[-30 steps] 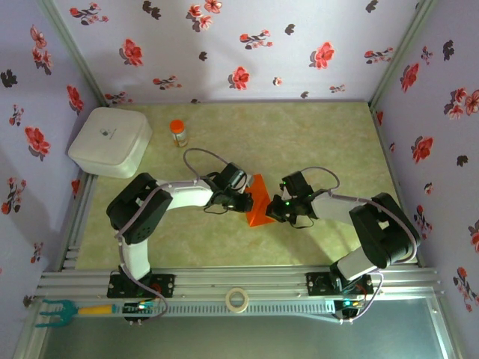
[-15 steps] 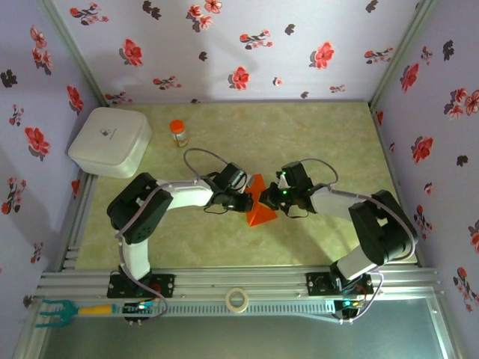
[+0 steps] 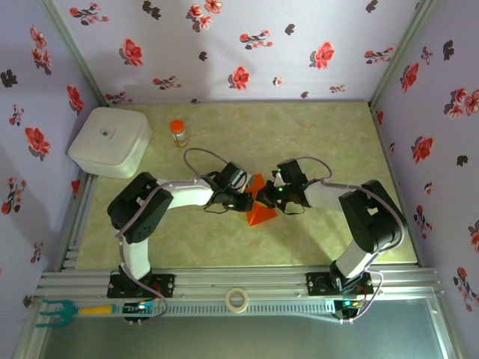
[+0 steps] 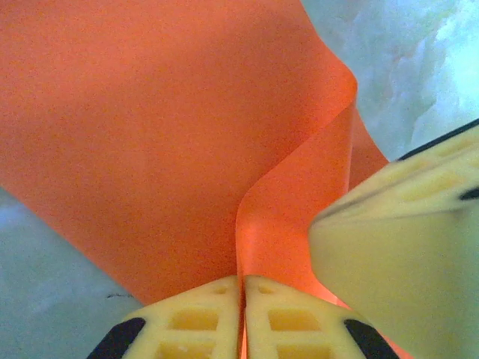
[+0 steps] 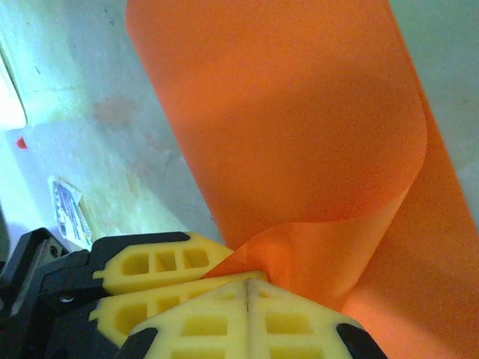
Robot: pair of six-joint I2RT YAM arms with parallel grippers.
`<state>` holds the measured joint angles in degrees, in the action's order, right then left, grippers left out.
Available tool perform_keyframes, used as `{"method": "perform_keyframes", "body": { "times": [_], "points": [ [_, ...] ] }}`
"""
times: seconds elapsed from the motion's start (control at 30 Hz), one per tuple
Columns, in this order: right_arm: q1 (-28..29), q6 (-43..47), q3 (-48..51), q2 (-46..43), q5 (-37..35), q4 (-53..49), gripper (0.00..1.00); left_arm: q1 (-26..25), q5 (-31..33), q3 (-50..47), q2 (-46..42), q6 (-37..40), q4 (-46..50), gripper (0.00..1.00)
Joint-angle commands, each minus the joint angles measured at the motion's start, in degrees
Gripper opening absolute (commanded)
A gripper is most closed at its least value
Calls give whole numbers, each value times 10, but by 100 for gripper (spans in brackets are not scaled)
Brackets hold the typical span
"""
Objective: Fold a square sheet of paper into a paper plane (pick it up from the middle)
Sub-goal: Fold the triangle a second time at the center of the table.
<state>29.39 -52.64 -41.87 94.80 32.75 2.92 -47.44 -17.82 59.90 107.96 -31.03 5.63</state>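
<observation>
- While the left gripper [image 4: 241, 288] has its two yellow fingers pressed together on a pinched ridge of the thin bright orange square sheet of paper [image 4: 150, 134], the right gripper [image 5: 247, 288] is shut with no paper between its fingers just beside it, the two sets of fingers almost touching.
- From the pinch, the paper bows out in a soft curl rather than a sharp line, and one flap rolls over the layer beneath.
- Seen from above, the sheet [image 3: 260, 213] is a small triangular wedge between the two grippers, near the middle of the pale green marbled tabletop [image 3: 322, 134].
- Judging by that shape, at least one early fold looks done, and the current fold appears under way but not pressed flat.
- No narrow pointed dart with a centre crease is formed yet, so the later folds and final creasing seem left.
- The small orange-capped bottle [image 3: 178, 132] and the white rounded square box [image 3: 110, 140] sit close together, at the back left.
</observation>
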Motion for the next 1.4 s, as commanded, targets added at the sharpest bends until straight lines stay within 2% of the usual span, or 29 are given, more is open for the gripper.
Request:
{"method": "perform_keyframes", "body": {
  "times": [0.0,0.37,0.67,0.9,1.1,1.37],
  "points": [
    [3,12,0,20,-11,-18,4,2,-7,12,19,16,19,10],
    [-2,10,39,23,-33,-8,4,2,-13,9,22,16,19,10],
    [-28,22,-1,-24,-26,-36,6,3,-14,11,24,19,28,9],
    [-45,28,-6,14,-19,-26,4,2,-14,12,25,20,28,9],
    [-53,26,20,33,-73,-38,3,2,-14,13,27,22,32,9],
    [-68,19,8,8,-31,-14,5,2,-16,13,29,25,34,9]
  ]
}}
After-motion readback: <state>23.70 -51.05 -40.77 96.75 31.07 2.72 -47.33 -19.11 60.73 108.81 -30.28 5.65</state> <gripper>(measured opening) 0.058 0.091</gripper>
